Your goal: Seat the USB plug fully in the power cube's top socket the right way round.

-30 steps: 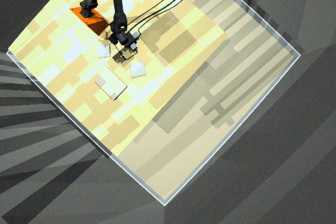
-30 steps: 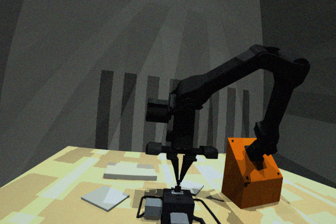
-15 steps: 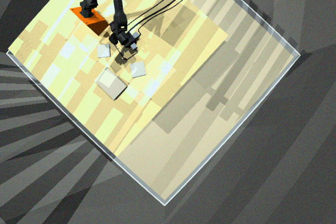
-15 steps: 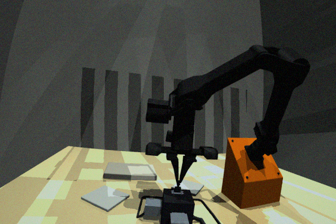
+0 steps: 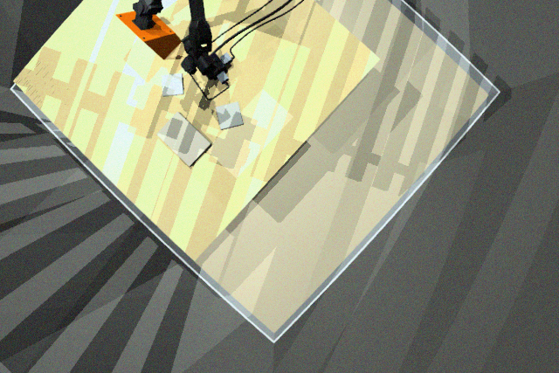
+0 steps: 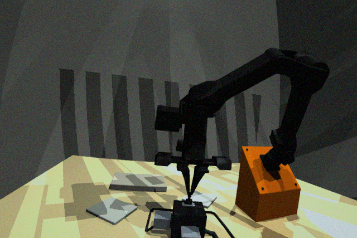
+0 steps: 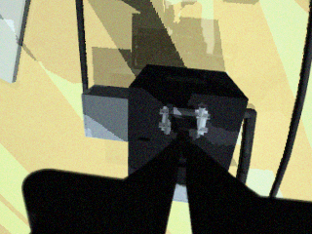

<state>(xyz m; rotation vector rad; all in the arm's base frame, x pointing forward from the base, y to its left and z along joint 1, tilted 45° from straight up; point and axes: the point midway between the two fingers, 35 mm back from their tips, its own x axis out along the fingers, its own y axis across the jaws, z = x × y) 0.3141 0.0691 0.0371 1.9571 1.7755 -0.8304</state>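
End effector [image 6: 189, 195] [image 7: 182, 150]: pinching small black USB plug [image 6: 188, 201] | likely light, rigid; grip sides squarely | black power cube [image 6: 188, 215] [image 7: 146, 161] directly below

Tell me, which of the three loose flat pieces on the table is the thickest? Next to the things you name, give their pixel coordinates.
The largest one, the beige slab [image 5: 198, 134] [image 6: 117, 184]; the other two are smaller, thin squares.
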